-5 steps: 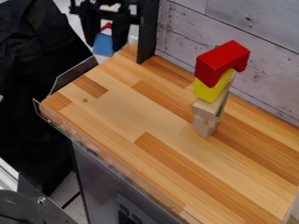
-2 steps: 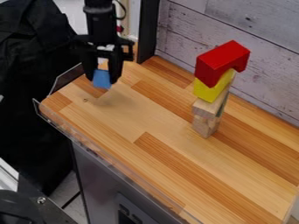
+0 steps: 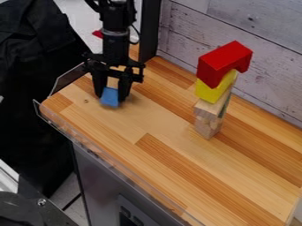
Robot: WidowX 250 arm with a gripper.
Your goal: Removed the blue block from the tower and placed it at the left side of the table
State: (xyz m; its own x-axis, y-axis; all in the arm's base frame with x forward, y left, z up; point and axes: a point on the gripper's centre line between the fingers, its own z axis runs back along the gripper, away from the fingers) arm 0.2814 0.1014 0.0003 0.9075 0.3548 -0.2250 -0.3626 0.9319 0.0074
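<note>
At the far left, the clear guard [image 3: 62, 126] edges the table [image 3: 112, 139]; a block let go badly could tip or slide that way, though there seems to be enough bare wood before it to make a fall unlikely. Just inside, over the left part of the table, the blue block [image 3: 110, 97] sits between the fingers of the gripper [image 3: 111, 98], which are closed on it. It looks slightly tilted and very near the wood, but I cannot tell whether it touches. That is the main risk: if the fingers part while a lower edge is up, it may drop, rock or land askew; if the arm presses too low, the block could jam against the wood or twist in the grip. Uneven opening could also drag it along. Right of the gripper, the black post [image 3: 149, 33] stands near the back corner, so a wide swing on leaving could knock it. Farther right, well apart, the tower [image 3: 207, 109] stands with the red block [image 3: 219, 63] over the yellow block [image 3: 211, 92]; it looks top-heavy, and a hard bump to the table might topple it.
</note>
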